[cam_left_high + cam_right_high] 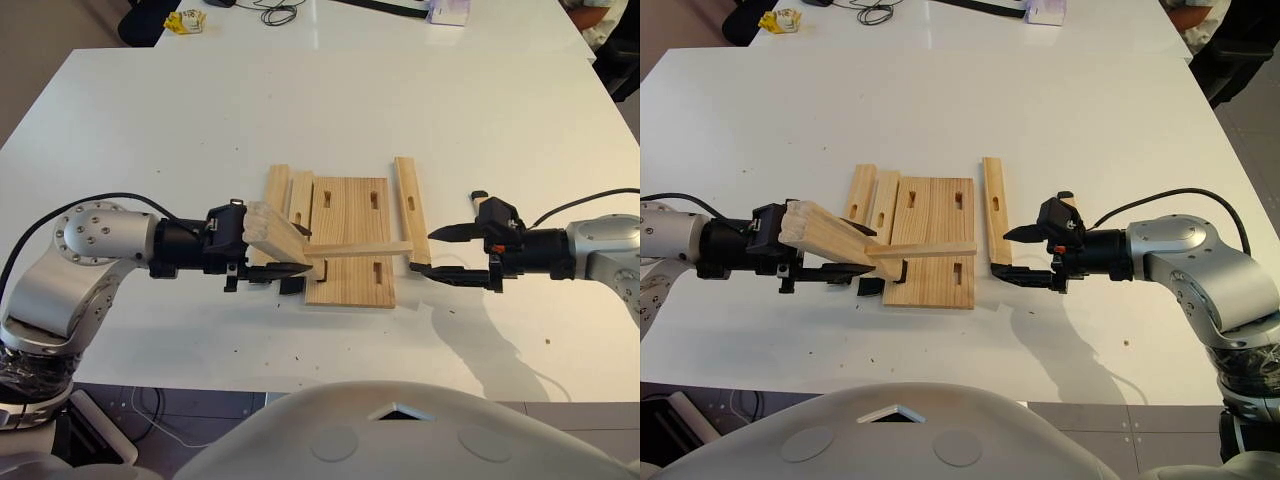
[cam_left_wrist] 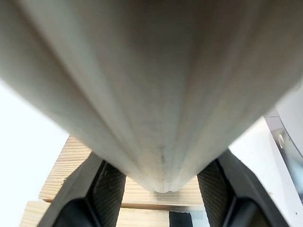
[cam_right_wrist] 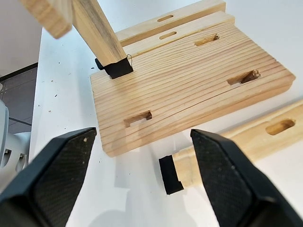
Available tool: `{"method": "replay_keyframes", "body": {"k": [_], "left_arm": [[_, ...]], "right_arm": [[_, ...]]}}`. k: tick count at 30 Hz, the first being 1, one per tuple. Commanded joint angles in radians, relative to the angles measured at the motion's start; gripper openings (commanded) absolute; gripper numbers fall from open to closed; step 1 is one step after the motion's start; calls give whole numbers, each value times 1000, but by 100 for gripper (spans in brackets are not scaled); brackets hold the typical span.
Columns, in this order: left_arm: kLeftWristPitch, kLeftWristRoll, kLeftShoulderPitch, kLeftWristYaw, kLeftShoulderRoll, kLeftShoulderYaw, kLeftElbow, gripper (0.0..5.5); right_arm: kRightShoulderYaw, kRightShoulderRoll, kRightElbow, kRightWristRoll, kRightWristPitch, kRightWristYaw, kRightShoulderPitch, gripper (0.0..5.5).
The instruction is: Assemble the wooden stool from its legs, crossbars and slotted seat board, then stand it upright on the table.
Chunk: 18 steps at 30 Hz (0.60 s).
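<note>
The slotted seat board (image 1: 350, 215) lies flat mid-table. My left gripper (image 1: 285, 264) is shut on a wooden leg (image 1: 275, 232) held tilted over the board's left edge; its black foot (image 3: 116, 68) touches the board. A thin crossbar (image 1: 365, 249) sticks out from that leg across the board toward my right gripper (image 1: 425, 250). The right gripper is open, just off the board's right edge, its fingers in the air by the near end of a loose leg (image 1: 408, 200) lying on the table. Two more legs (image 1: 288, 193) lie side by side left of the board.
The white table (image 1: 150, 130) has wide free room around the parts. At the far edge sit a yellow object (image 1: 185, 22), cables (image 1: 280, 12) and a small box (image 1: 447, 10).
</note>
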Motion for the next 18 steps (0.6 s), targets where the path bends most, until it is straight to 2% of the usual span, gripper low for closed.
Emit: {"method": "replay_keyframes", "body": {"k": [1,8,18], "left_arm": [[47,117,72,42,37,-47,22,206],[94,77,109,72,39,-59,-19,206],[162,-5,135,157,-41,-61,25,206]], "right_arm": [[-17,-9,-20,18,12,-5,0,367],[-4,-14,-20,14,10,0,-2,367],[28,-29,8,-9,-6,40,-36,367]]}}
